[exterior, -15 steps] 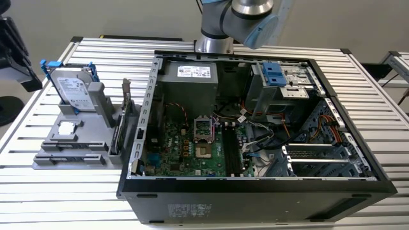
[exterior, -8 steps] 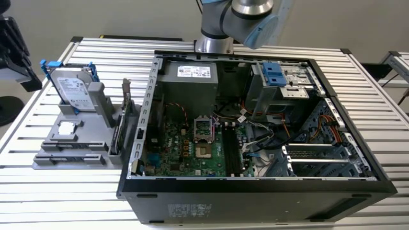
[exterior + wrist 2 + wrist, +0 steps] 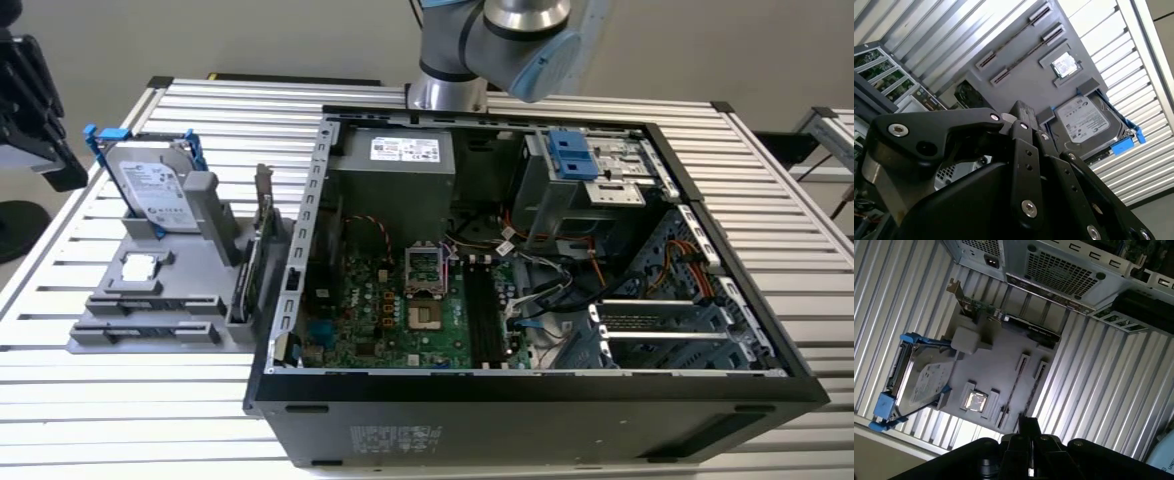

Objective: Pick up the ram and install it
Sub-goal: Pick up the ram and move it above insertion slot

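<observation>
My gripper hangs high over the grey parts holder, its black fingers pressed together with nothing between them. I cannot pick out the ram with certainty. The holder's two long slotted rests show just thin dark lines. In the exterior view, long dark memory slots run beside the processor socket on the green motherboard. Whether a stick sits in them I cannot tell. The arm enters at the top of the exterior view.
The open computer case lies on a ribbed metal table. At the exterior view's left, the grey holder carries a silver hard drive with blue rails, an upright bracketed card and a small chip.
</observation>
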Available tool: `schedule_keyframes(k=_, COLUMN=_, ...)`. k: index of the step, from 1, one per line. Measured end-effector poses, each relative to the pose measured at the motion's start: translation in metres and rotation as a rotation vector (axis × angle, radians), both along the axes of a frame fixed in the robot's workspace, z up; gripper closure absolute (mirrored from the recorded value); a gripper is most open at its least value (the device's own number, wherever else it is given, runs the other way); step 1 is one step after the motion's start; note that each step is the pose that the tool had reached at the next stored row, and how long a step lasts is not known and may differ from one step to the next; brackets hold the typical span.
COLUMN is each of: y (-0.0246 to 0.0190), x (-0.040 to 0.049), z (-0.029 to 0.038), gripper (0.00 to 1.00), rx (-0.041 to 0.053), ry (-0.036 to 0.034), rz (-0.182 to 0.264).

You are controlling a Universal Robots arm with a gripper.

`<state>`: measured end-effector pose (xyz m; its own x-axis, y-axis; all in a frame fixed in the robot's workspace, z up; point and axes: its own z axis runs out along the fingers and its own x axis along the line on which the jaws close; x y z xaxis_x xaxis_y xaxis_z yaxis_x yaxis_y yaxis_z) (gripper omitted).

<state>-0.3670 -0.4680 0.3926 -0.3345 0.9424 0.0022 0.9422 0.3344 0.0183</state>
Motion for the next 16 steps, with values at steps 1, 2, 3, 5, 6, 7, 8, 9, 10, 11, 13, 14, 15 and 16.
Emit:
schedule_keyframes(k=1, y=0.0000, x=0.0000, z=0.0000, gripper=1.00, rx=0.0000, ry=0.0004, rz=-0.007)
schedule_keyframes(k=2, y=0.0000, x=0.0000, z=0.0000, gripper=1.00, rx=0.0000, ry=0.0008, rz=-0.014)
schedule_keyframes(k=3, y=0.0000, x=0.0000, z=0.0000, gripper=1.00, rx=0.0000, ry=0.0012, rz=-0.021)
schedule_keyframes(k=5, y=0.0000, x=0.0000, z=0.0000, gripper=1.00, rx=0.0000, ry=0.0019, rz=-0.034)
schedule_keyframes(k=6, y=0.0000, x=0.0001, z=0.0000, gripper=1.00, rx=0.0000, ry=0.0024, rz=-0.041)
schedule_keyframes(k=7, y=0.0000, x=0.0001, z=0.0000, gripper=1.00, rx=0.0000, ry=0.0028, rz=-0.049)
schedule_keyframes(k=8, y=0.0000, x=0.0000, z=0.0000, gripper=1.00, rx=0.0000, ry=0.0033, rz=-0.056)
schedule_keyframes(k=9, y=0.0000, x=0.0000, z=0.0000, gripper=1.00, rx=0.0000, ry=0.0038, rz=-0.064)
schedule_keyframes(k=10, y=0.0000, x=0.0000, z=0.0000, gripper=1.00, rx=0.0001, ry=0.0042, rz=-0.071)
schedule_keyframes(k=11, y=0.0000, x=0.0000, z=0.0000, gripper=1.00, rx=0.0000, ry=0.0048, rz=-0.078)
schedule_keyframes(k=13, y=0.0000, x=0.0000, z=0.0000, gripper=1.00, rx=0.0000, ry=0.0057, rz=-0.093)
schedule_keyframes(k=14, y=0.0000, x=0.0000, z=0.0000, gripper=1.00, rx=0.0000, ry=0.0061, rz=-0.100)
schedule_keyframes(k=15, y=0.0000, x=0.0000, z=0.0000, gripper=1.00, rx=0.0000, ry=0.0066, rz=-0.108)
schedule_keyframes(k=16, y=0.0000, x=0.0000, z=0.0001, gripper=1.00, rx=0.0000, ry=0.0070, rz=-0.115)
